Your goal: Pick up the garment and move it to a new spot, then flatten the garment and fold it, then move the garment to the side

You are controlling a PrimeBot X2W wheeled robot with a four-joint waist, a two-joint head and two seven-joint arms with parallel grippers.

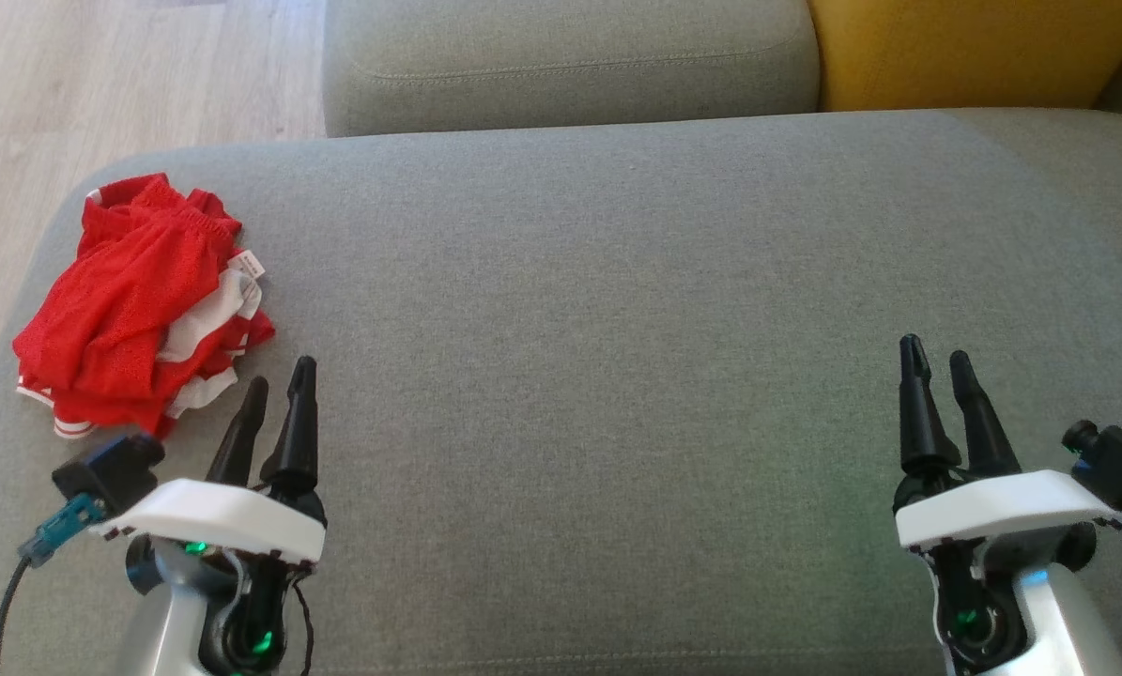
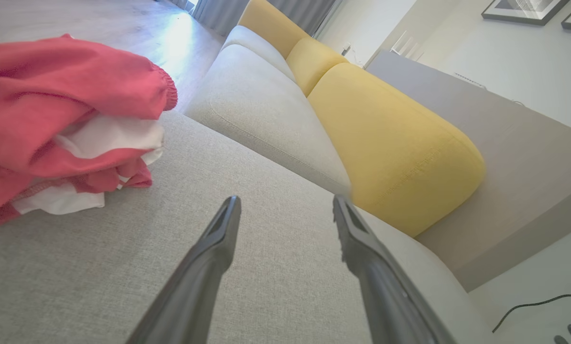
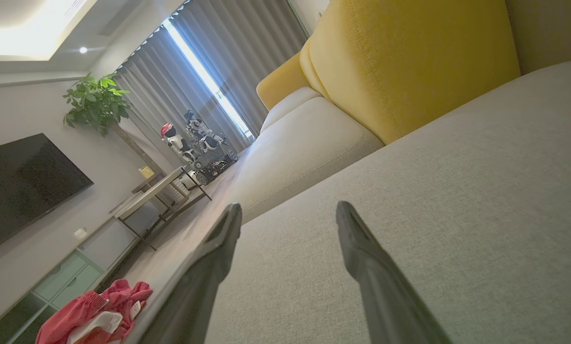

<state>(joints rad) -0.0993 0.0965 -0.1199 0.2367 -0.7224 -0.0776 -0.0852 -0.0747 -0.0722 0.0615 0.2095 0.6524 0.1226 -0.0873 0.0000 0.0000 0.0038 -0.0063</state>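
The garment (image 1: 138, 305) is a red piece with white lining and trim, lying in a crumpled heap at the left end of the grey sofa seat (image 1: 617, 329). It also appears in the left wrist view (image 2: 60, 119) and small in the right wrist view (image 3: 94, 317). My left gripper (image 1: 279, 394) hovers open just right of and below the heap, with nothing between its fingers (image 2: 218, 239). Far to the right, my right gripper (image 1: 936, 361) stands open over bare seat, fingers (image 3: 357, 243) apart and holding nothing.
A grey cushion (image 1: 570, 56) and a yellow cushion (image 1: 974, 47) line the back of the seat. Wooden floor (image 1: 100, 84) lies beyond the left edge. The right wrist view shows a room with a TV (image 3: 22, 181), a plant and a table.
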